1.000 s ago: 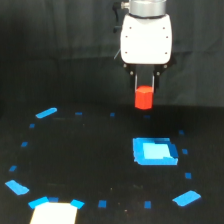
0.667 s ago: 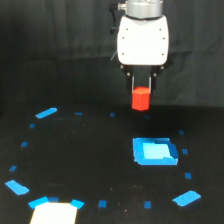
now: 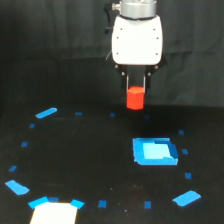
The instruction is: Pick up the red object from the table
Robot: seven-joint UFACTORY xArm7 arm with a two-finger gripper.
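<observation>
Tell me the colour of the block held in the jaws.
Bright red-orange; the block shows best in the exterior view, its only view.

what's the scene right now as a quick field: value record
arm: one white arm coming down from the top of the exterior view
tool: shut on the red object, fingers on either side of it
red object: held clear above the table, upright
table: black surface with small blue marks arranged in a rough ring
blue square patch: on the table, below the red object in the picture and a little to the exterior view's right
white patch: at the bottom edge, toward the exterior view's left
task state: object lifted off the table
</observation>
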